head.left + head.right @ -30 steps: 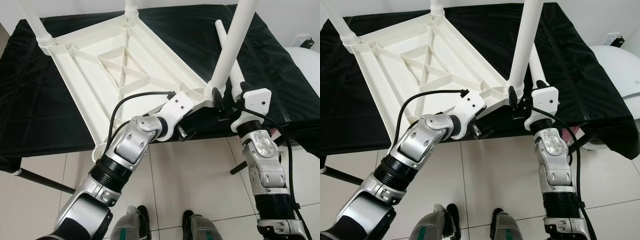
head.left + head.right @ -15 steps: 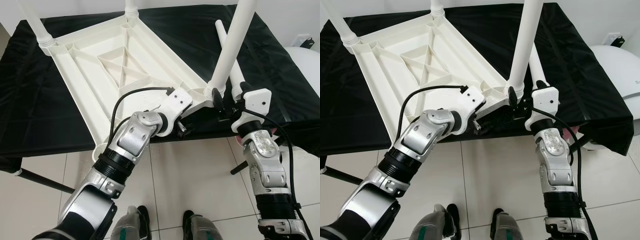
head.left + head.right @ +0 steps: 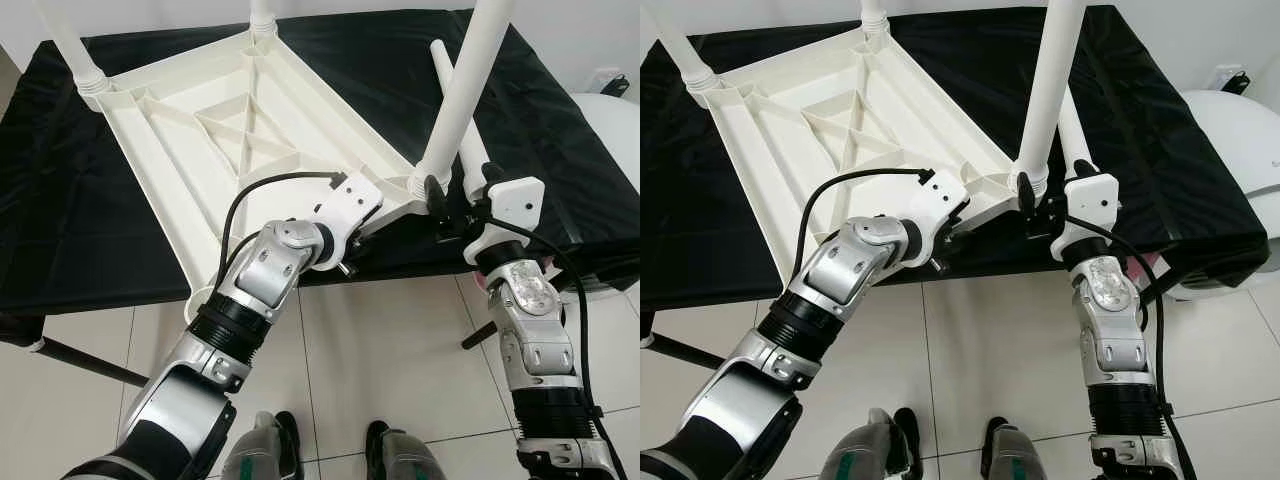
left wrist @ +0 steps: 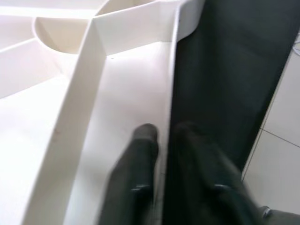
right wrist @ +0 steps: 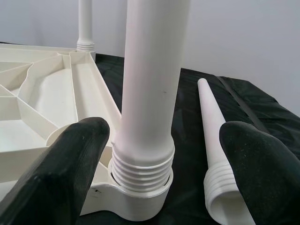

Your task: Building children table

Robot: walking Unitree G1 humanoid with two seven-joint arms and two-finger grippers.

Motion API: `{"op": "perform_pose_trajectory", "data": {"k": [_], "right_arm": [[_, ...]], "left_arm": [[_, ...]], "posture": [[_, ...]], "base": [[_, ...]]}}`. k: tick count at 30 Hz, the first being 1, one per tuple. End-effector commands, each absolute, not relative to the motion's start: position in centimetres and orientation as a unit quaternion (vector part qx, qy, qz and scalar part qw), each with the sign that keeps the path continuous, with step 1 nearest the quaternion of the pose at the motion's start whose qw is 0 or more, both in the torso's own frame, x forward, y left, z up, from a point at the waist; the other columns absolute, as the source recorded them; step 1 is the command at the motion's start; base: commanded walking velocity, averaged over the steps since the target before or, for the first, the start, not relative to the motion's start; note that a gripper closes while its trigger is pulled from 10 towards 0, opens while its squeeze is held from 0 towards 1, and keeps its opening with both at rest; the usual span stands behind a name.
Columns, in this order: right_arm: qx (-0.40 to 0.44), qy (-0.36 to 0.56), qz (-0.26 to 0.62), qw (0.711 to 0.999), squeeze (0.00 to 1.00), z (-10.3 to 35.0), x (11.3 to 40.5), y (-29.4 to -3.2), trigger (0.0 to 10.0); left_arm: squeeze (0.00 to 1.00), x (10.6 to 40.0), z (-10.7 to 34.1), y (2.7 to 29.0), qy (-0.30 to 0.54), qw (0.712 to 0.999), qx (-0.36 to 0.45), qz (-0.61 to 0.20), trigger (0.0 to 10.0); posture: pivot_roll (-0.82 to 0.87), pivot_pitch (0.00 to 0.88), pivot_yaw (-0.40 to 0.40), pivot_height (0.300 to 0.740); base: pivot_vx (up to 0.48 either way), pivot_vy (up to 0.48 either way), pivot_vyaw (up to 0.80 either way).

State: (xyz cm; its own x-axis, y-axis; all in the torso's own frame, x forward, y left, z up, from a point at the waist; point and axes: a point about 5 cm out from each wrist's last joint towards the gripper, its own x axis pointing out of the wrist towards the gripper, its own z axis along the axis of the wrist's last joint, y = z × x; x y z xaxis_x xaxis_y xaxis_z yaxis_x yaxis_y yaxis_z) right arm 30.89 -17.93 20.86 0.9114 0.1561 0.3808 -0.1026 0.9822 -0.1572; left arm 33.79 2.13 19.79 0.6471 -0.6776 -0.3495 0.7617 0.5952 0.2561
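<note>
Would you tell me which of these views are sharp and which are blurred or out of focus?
Left and right eye views: sharp, evenly lit. Left wrist view: soft throughout, the black fingers astride the tabletop rim smeared. Right wrist view: the leg crisp, the near fingers slightly soft.

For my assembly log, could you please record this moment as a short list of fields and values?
surface: black cloth over a table
tabletop: white tabletop lying underside up, ribs showing
fitted legs: three stand in corner sockets; nearest leg at the right front corner
loose leg: spare leg lying on the cloth beside that corner
left gripper: left gripper pinches the tabletop's near edge wall, one finger on each side
right gripper: right gripper open, fingers either side of the nearest leg's threaded base
</note>
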Motion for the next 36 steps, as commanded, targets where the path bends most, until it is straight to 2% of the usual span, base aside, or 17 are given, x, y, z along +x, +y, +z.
{"op": "perform_pose_trajectory", "data": {"k": [1, 2, 3, 11, 12, 14, 15, 36], "right_arm": [[-0.064, -0.203, 0.064, 0.975, 0.0, 20.8, 30.6, -18.2, 10.0], [-0.064, -0.203, 0.064, 0.975, 0.0, 20.8, 30.6, -18.2, 10.0], [-0.064, -0.203, 0.064, 0.975, 0.0, 20.8, 30.6, -18.3, 10.0], [-0.063, -0.205, 0.066, 0.975, 0.0, 21.1, 30.8, -18.4, 10.0], [-0.064, -0.206, 0.067, 0.974, 0.0, 21.1, 30.8, -18.4, 10.0], [-0.066, -0.206, 0.068, 0.974, 0.0, 21.2, 30.9, -18.5, 10.0], [-0.067, -0.207, 0.069, 0.974, 0.0, 21.3, 30.9, -18.5, 10.0], [-0.045, -0.197, 0.115, 0.973, 0.0, 21.9, 33.0, -18.4, 10.0]], "left_arm": [[0.0, 34.1, 19.5, 2.5, 0.108, 0.897, 0.199, -0.38, 0.9], [0.0, 34.1, 19.5, 2.5, 0.108, 0.897, 0.199, -0.38, 0.9], [0.0, 34.1, 19.4, 2.6, 0.111, 0.895, 0.203, -0.38, 10.0], [0.0, 34.2, 19.3, 3.2, 0.111, 0.893, 0.219, -0.378, 10.0], [0.0, 34.2, 19.3, 3.3, 0.109, 0.893, 0.211, -0.382, 0.0], [0.0, 34.2, 19.3, 3.4, 0.109, 0.892, 0.215, -0.382, 0.0], [0.0, 34.2, 19.2, 3.4, 0.113, 0.891, 0.219, -0.381, 10.0], [0.0, 33.3, 19.6, 4.2, 0.091, 0.874, 0.253, -0.405, 10.0]], "posture": [[-0.13, 0.188, 0.075, 0.74], [-0.13, 0.188, 0.075, 0.74], [-0.13, 0.188, 0.075, 0.74], [-0.13, 0.199, 0.074, 0.74], [-0.13, 0.201, 0.073, 0.74], [-0.13, 0.202, 0.072, 0.74], [-0.13, 0.204, 0.072, 0.74], [-0.1, 0.214, 0.063, 0.74]], "base": [[0.0, 0.0, 0.0], [0.0, 0.0, 0.0], [0.0, 0.0, 0.0], [0.0, 0.0, 0.0], [0.0, 0.0, 0.0], [0.0, 0.0, 0.0], [0.0, 0.0, 0.0], [0.0, 0.0, 0.0]]}}
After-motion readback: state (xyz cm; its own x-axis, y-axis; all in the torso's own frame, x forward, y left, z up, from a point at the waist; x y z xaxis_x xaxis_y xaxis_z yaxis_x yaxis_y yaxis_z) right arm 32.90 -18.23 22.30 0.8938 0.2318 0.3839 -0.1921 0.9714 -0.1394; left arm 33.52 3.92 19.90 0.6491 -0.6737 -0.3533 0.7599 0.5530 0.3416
